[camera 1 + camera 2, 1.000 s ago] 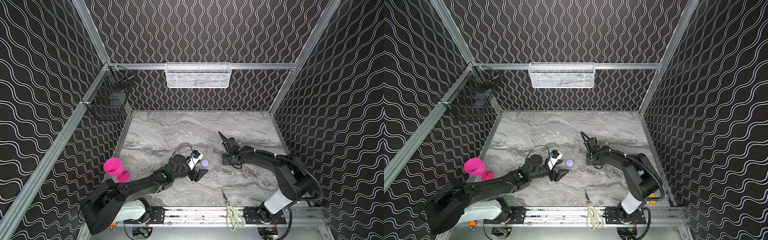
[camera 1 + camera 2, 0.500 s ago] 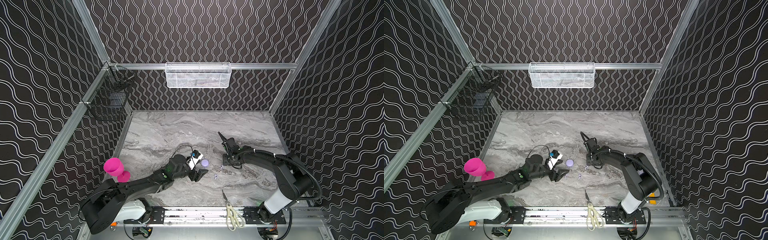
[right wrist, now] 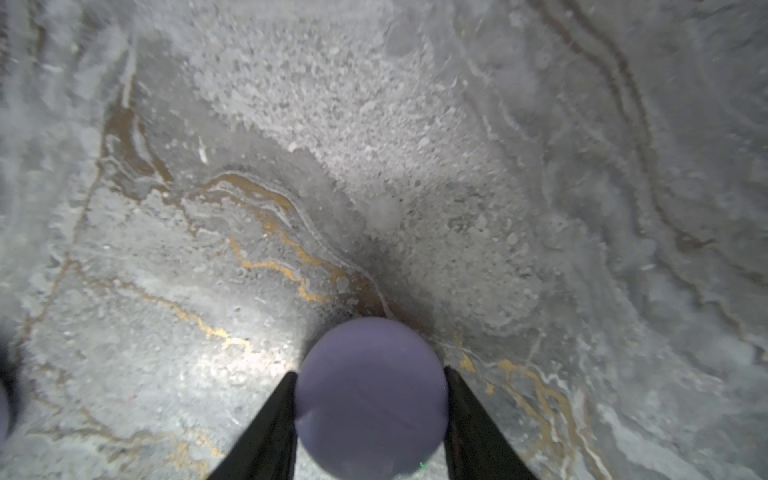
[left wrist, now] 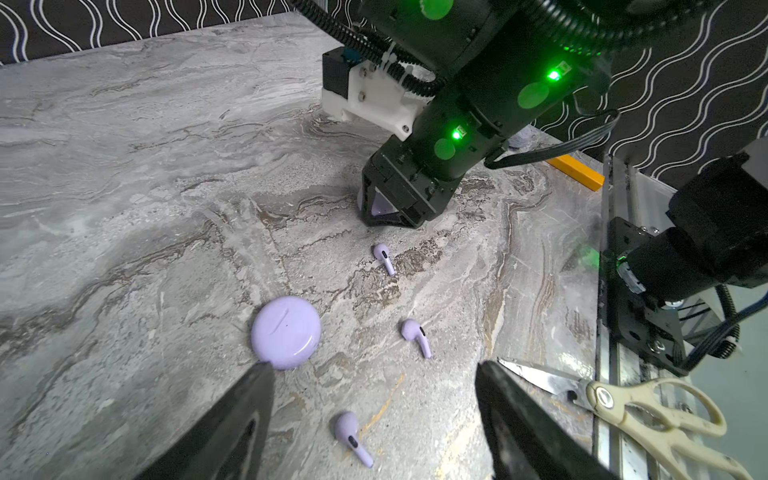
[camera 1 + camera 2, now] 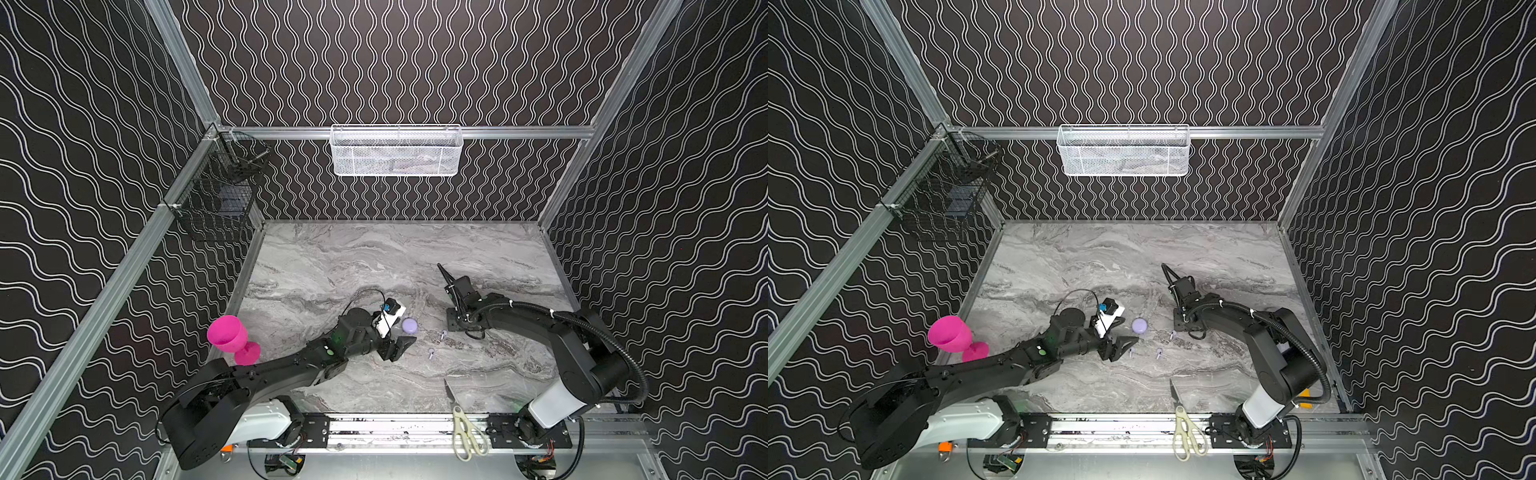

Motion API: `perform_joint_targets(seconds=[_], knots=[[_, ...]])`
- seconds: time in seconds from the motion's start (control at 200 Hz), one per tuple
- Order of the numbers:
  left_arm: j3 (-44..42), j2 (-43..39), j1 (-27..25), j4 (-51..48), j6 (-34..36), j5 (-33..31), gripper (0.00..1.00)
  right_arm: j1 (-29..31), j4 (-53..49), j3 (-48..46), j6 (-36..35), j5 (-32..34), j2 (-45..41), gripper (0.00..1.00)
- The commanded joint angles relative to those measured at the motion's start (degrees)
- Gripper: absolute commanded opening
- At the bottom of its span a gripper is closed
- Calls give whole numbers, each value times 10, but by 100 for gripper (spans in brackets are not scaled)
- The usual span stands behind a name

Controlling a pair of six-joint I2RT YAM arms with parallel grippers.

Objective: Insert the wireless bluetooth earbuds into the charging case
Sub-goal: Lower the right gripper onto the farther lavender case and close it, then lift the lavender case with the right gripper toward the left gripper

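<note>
A round lavender charging case [image 3: 370, 399] lies on the marble table, and my right gripper [image 3: 370, 374] is shut on it with a finger against each side. In the left wrist view that gripper [image 4: 388, 212] points straight down with lavender showing between its jaws. A second lavender case [image 4: 286, 332] lies closed by my left gripper [image 4: 372, 370], which is open low over the table. One earbud [image 4: 351, 436] lies between its fingers, untouched. Two more earbuds [image 4: 415, 334] [image 4: 384, 257] lie farther on, toward the right gripper. Both top views show the left gripper [image 5: 399, 347] beside the second case [image 5: 410, 325].
A pink goblet [image 5: 230, 336] stands at the table's left edge. Scissors [image 5: 463, 424] lie across the front rail. A white mesh basket [image 5: 397, 151] hangs on the back wall and a black wire basket [image 5: 216, 199] on the left wall. A yellow block [image 4: 575, 170] lies behind the right arm.
The right gripper's fingers have drawn in onto the lavender case. Neither arm has visibly shifted, and the earbuds lie where they were.
</note>
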Motion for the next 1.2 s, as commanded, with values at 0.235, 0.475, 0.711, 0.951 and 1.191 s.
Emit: perform_joint_targets(seconds=[0.235,0.475,0.711,0.951,1.191], knots=[[12,-7,0,-26,-39,-40,79,5,52,-46,-30,9,-115,45],[49,-32,0,-110,-91,-30,77,23,109,-97,-54,-5,-221,45],[136,-20,0,-254,-87,-19,77,66,152,-113,-84,-30,-274,43],[203,-57,1,-334,-93,3,77,134,192,-137,-114,-51,-336,43],[257,-54,38,-396,-82,101,74,170,216,-139,-135,-63,-354,41]])
